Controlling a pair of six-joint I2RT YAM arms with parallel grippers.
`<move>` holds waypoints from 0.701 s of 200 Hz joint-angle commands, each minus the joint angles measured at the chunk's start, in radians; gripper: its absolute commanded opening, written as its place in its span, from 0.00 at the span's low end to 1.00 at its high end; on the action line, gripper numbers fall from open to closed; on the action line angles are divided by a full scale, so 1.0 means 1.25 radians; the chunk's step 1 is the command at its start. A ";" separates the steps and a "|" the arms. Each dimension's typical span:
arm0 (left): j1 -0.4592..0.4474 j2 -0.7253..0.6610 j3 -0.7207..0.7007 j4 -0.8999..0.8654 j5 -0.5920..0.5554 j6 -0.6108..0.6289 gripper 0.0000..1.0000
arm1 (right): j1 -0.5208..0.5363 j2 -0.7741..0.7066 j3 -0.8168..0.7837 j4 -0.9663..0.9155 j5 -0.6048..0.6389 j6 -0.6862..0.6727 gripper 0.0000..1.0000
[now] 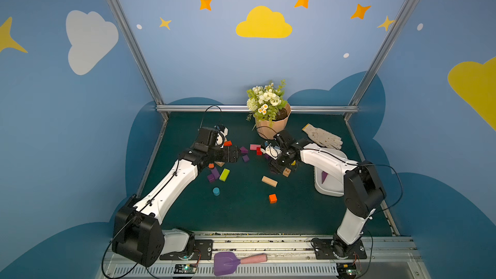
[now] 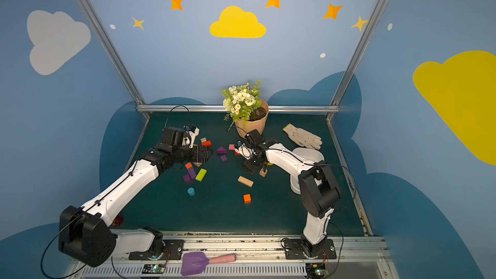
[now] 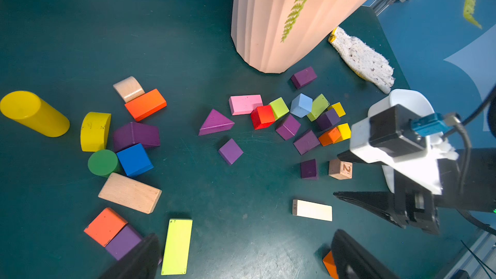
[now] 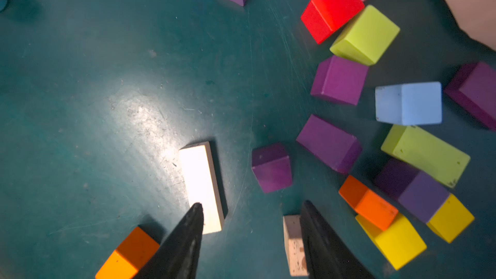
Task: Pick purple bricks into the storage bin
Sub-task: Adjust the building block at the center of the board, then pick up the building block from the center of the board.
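Observation:
Several purple bricks lie loose on the green mat: a wedge (image 3: 216,123), a cube (image 3: 230,151) and a cluster among other colours (image 3: 288,127). Another small purple cube (image 4: 272,167) sits just ahead of my right gripper (image 4: 252,205). That gripper is open above the mat with nothing between its fingers, a pale slab and a numbered wooden cube (image 4: 294,245) at either side. My left gripper (image 3: 247,259) is wide open over bare mat, near a purple pair (image 1: 213,175). The white storage bin (image 1: 330,183) stands under my right arm with a purple brick (image 1: 324,177) in it.
A peach flowerpot (image 1: 271,127) with flowers stands at the back, with a knitted glove (image 1: 323,136) to its right. A wooden oblong (image 1: 269,181), an orange cube (image 1: 272,198), a lime oblong (image 1: 224,174) and a blue cylinder (image 1: 216,191) lie mid-mat. A purple spade (image 1: 228,263) rests on the front rail.

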 commanded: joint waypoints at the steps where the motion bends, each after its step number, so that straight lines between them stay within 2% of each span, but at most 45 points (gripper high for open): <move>1: 0.005 0.002 -0.010 0.011 0.013 0.000 1.00 | 0.000 0.036 0.036 -0.051 -0.023 -0.040 0.60; 140: 0.005 0.019 -0.008 0.010 0.016 0.001 1.00 | 0.022 0.178 0.159 -0.128 0.051 -0.113 0.59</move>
